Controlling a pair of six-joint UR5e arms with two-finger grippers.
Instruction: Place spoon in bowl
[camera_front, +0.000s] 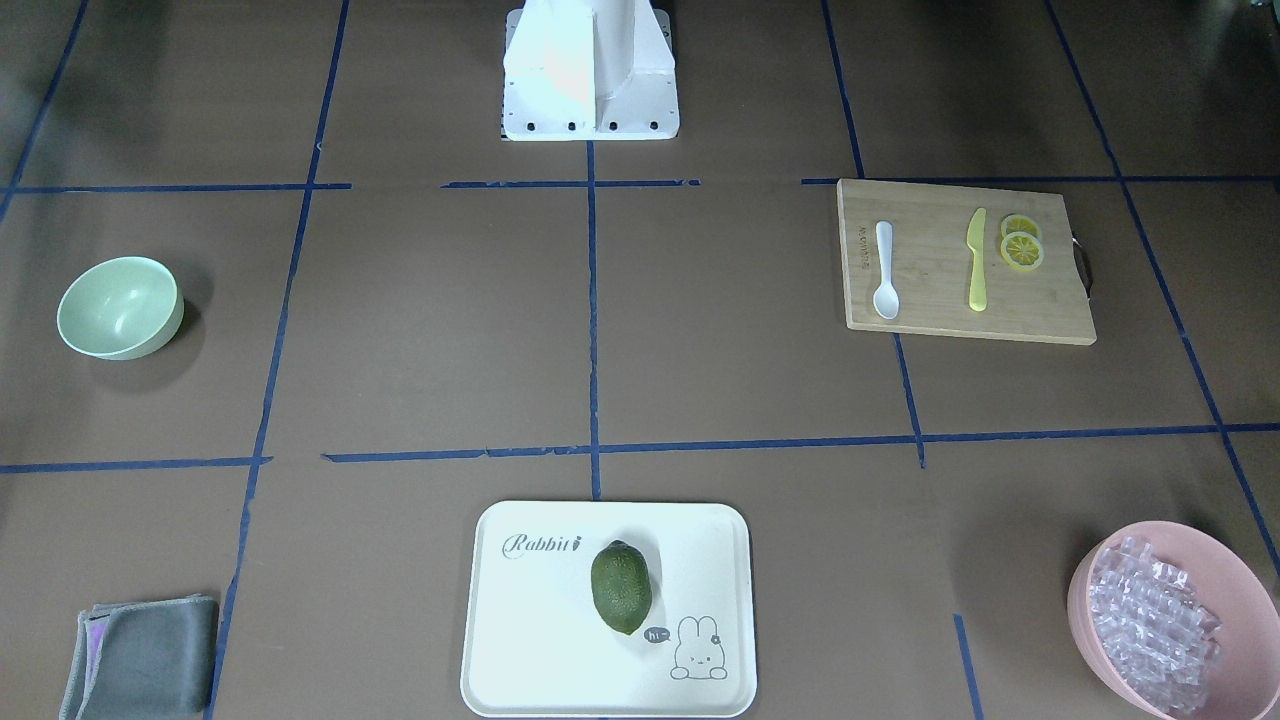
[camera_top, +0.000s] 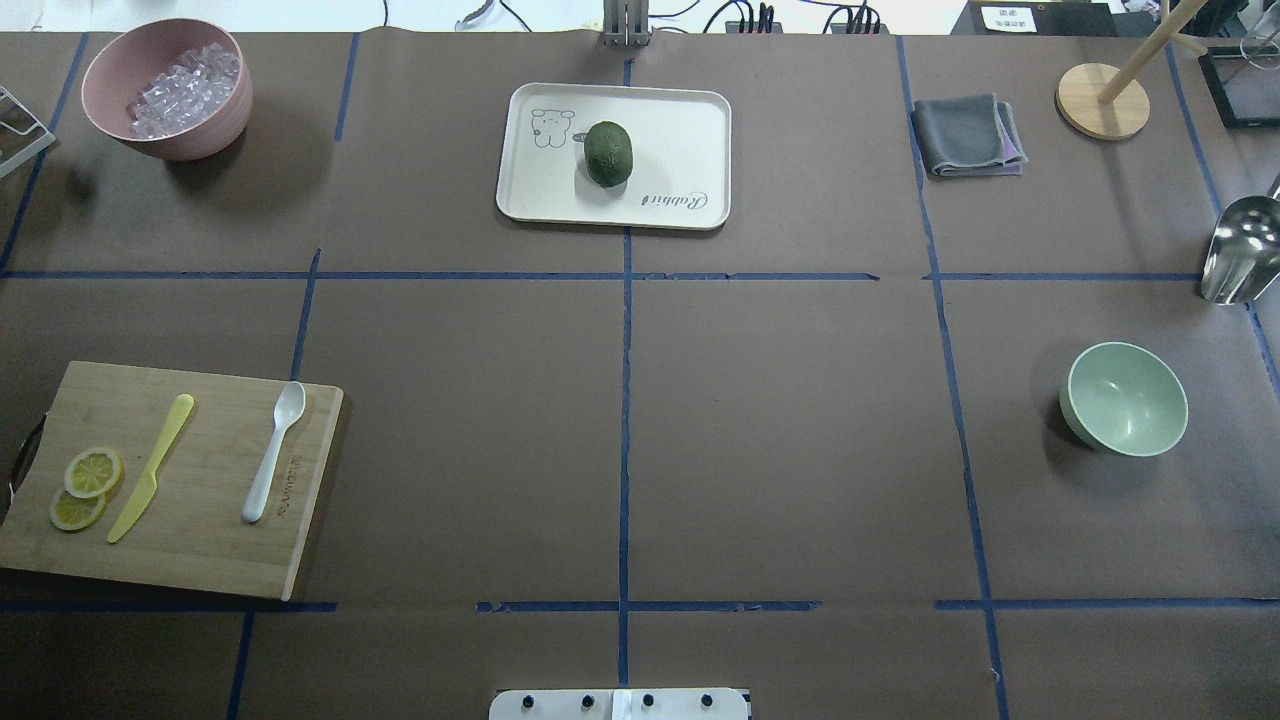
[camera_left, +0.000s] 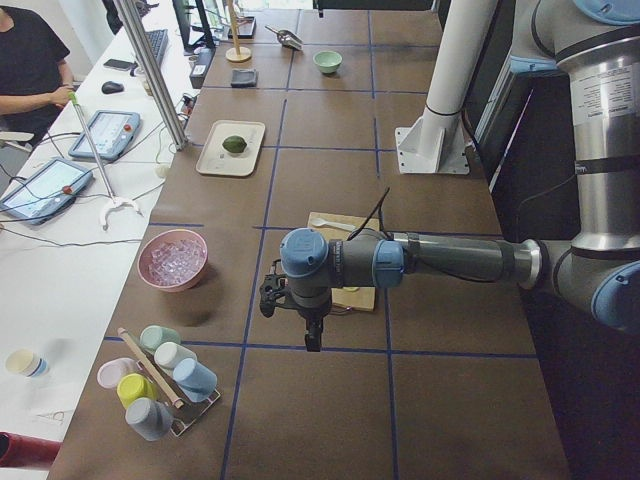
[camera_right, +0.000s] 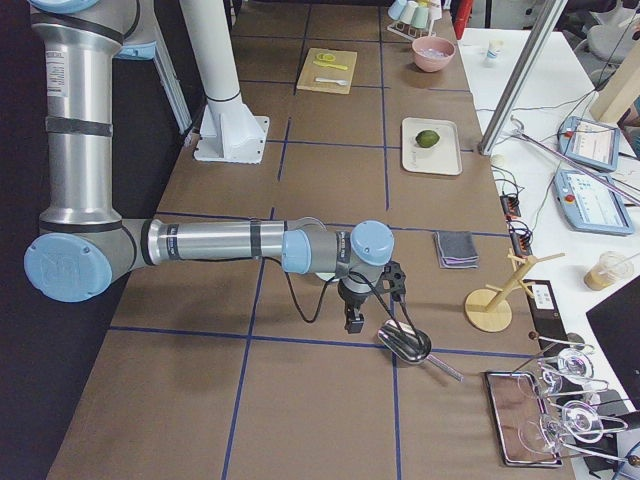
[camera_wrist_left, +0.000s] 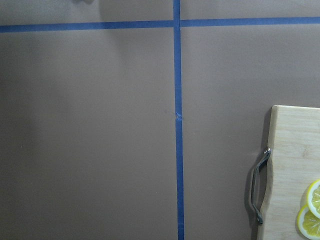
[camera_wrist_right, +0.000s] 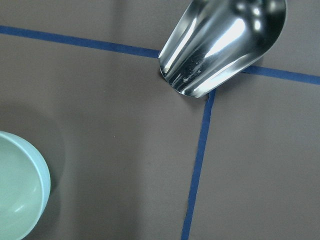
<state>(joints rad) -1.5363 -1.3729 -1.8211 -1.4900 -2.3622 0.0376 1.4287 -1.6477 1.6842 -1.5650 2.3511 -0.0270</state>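
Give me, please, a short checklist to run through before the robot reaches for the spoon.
1. The spoon lies free on the cutting board, apart from the yellow knife: ok.
2. The green bowl is upright and empty: ok.
3. The spoon shows in the left wrist view: not ok, only lemon slices and the board's handle show.
4. The left pincer is open: cannot tell.
5. The right pincer is open: cannot tell.

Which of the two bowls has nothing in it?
The small pale green bowl is empty; the larger pink bowl is heaped with clear cubes.
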